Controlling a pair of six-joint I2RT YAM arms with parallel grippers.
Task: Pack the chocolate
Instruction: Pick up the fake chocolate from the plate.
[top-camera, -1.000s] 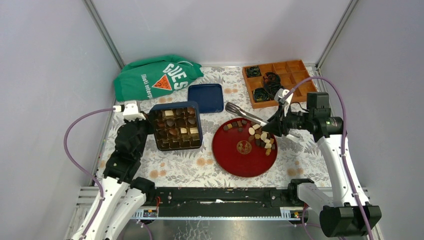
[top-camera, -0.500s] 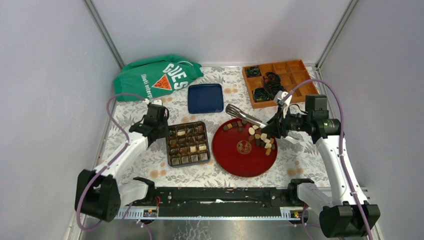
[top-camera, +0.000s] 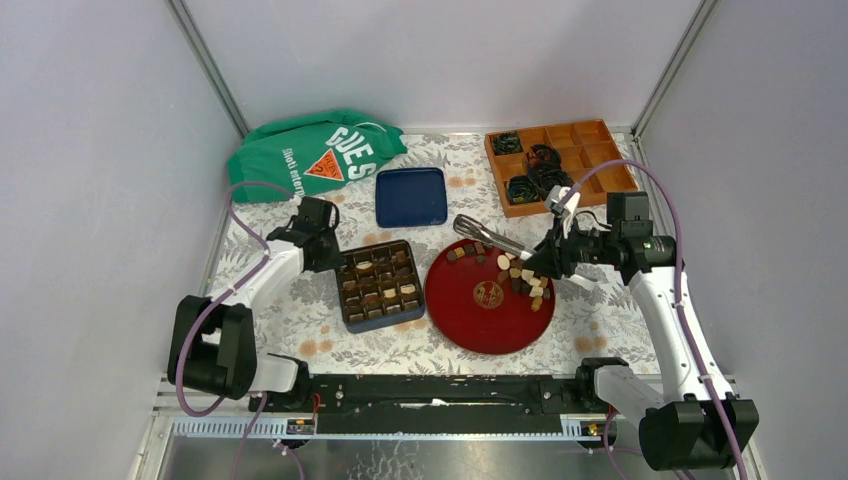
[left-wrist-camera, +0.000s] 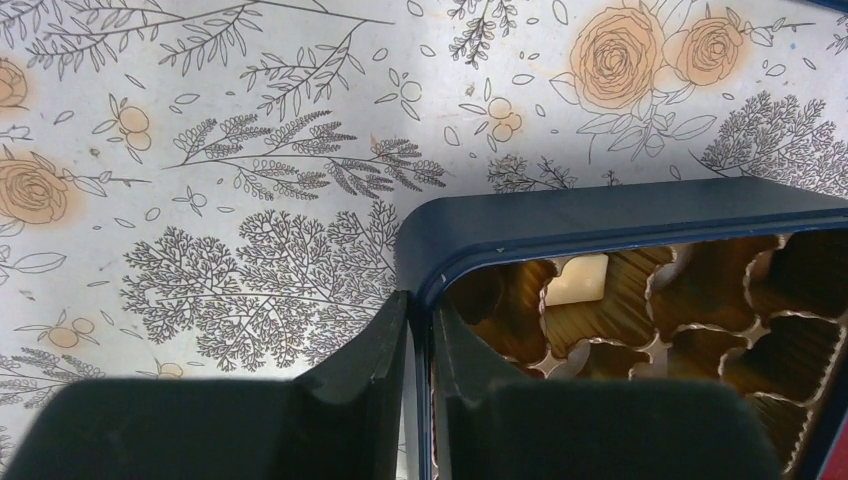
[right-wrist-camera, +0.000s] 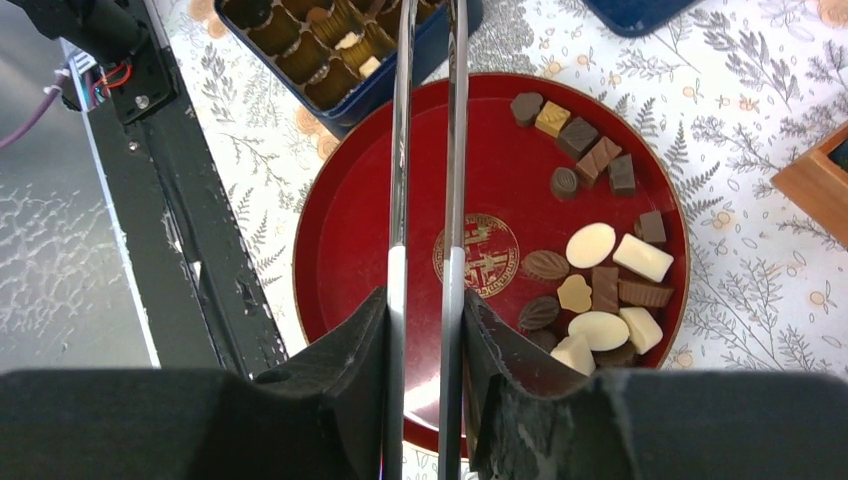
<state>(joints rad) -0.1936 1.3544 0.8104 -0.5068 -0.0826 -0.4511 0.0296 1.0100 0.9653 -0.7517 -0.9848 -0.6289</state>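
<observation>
Chocolate (right-wrist-camera: 600, 290) lies piled on the right side of the red plate (right-wrist-camera: 350, 230) in the right wrist view. The right gripper (right-wrist-camera: 425, 310) squeezes metal tongs (right-wrist-camera: 400, 150) that reach over the plate. We should close them softly around one piece, then carry it to an empty cup of the blue box (right-wrist-camera: 375, 90).

In the left wrist view, the left gripper (left-wrist-camera: 420, 310) is starting to open around the box wall. We should keep the box still.

From the top, the box looked lifted and further left a second ago. Now it rests on the bench (top-camera: 400, 345) just beside the plate. The tongs have hardly moved.
</observation>
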